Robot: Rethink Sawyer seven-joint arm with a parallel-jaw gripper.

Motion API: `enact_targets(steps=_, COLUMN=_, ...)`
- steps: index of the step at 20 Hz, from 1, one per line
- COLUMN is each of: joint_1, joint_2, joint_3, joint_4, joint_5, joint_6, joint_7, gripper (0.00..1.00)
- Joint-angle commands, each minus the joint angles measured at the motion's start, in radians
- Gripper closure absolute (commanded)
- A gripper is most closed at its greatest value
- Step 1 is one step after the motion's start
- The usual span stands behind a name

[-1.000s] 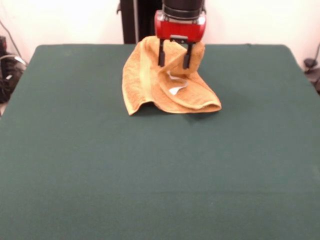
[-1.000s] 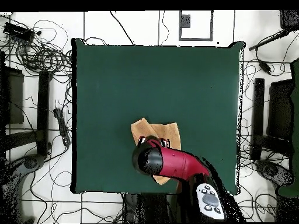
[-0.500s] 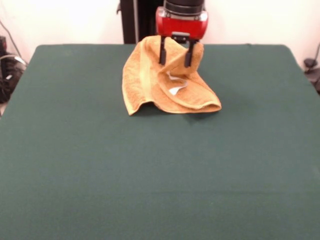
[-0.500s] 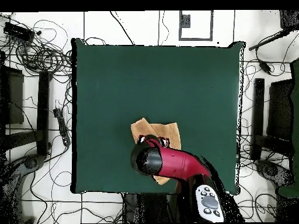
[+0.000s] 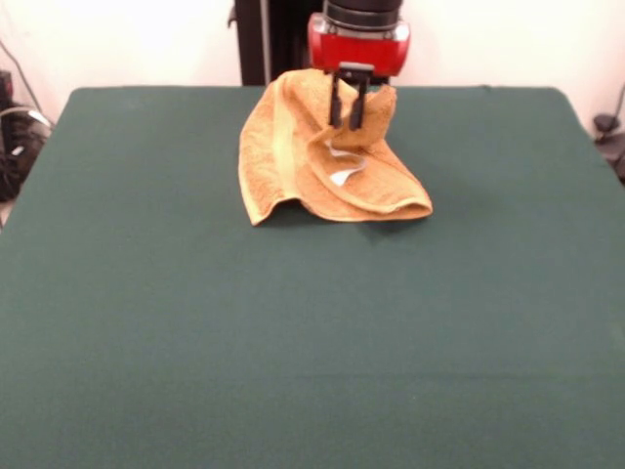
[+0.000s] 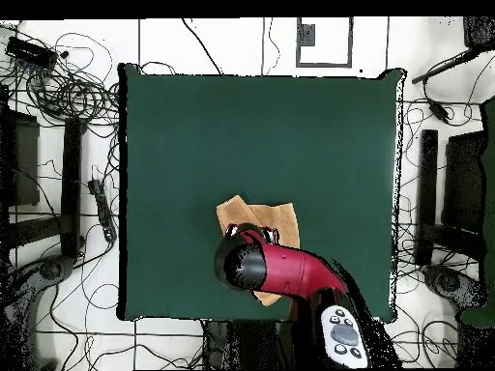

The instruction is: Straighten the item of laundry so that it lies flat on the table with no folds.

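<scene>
dark green felt counter against a white wall, cables on the floor all round it in the overhead view. tool sits at the far side near the pedestal, its two black fingers drawn close together by a raised fold at the top of the golden-orange terry towel. towel is bunched up in a peak under the tool, lower edges draped onto the counter, white tag showing mid-cloth. overhead: arm covers most of the towel, which lies toward the robot's side of the counter.

progress: early, i'd say. no grasp made, nothing flattened yet; the whole spread-out is left, several folds to clear.

vs half a second ago: fingers were clearly wider apart astride the fold, now partly closed. towel shape and position unchanged.
</scene>
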Motion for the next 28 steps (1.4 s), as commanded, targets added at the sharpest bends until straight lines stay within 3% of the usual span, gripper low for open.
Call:
enact_targets(steps=1, joint_1=0.035, joint_2=0.005, joint_3=0.078, joint_4=0.046, joint_5=-0.008, joint_6=0.045, joint_7=0.134, gripper=1.0)
enact_targets(steps=28, joint_1=0.052, joint_2=-0.029, joint_3=0.056, joint_4=0.054, joint_5=0.003, joint_6=0.085, joint_7=0.139, gripper=1.0)
